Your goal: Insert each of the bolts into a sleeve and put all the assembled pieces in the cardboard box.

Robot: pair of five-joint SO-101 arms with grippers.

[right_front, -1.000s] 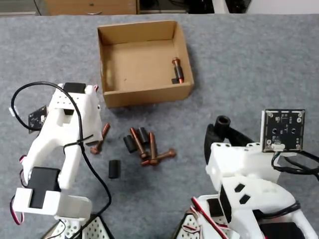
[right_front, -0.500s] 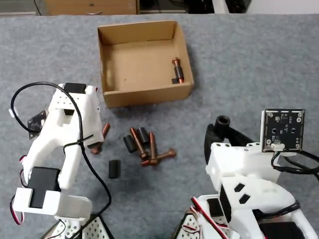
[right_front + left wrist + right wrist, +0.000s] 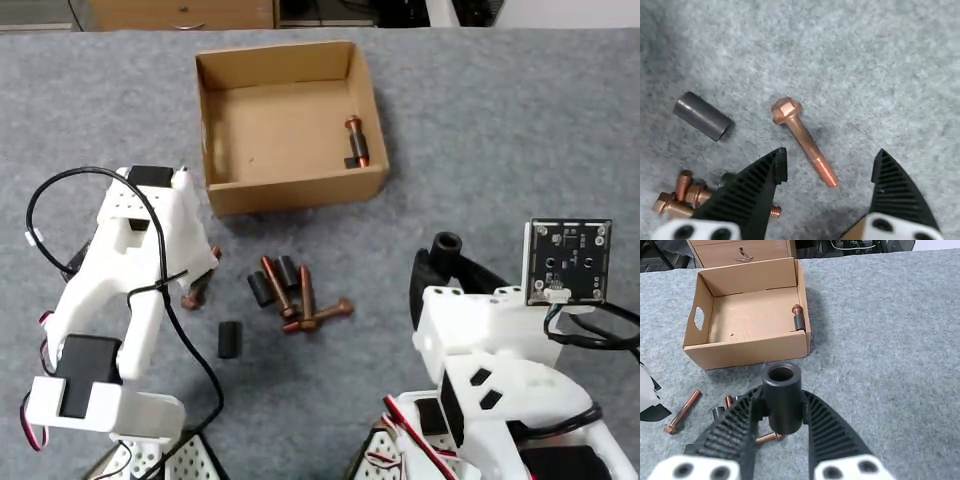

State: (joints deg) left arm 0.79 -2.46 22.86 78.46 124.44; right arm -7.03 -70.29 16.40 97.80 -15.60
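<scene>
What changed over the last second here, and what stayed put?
The left gripper turned in place above the lone bolt, hiding more of it from above; it straddles the bolt, open, nothing grasped. The right gripper, shut on a sleeve, the loose pile and the cardboard box stayed put.

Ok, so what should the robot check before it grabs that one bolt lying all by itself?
1. Left gripper fingers open: ok, they are spread wide.
2. Bolt lined up: ok, its shank lies flat between the fingers.
3. Nothing crowding it: ok, the loose sleeve lies apart from it.
4. Fingers low enough to close on it: cannot tell.
5. Held sleeve ready: ok, the right gripper is shut on it, with its open end up.
6. Room in the cardboard box: ok, there is one assembled piece by a side wall.
</scene>
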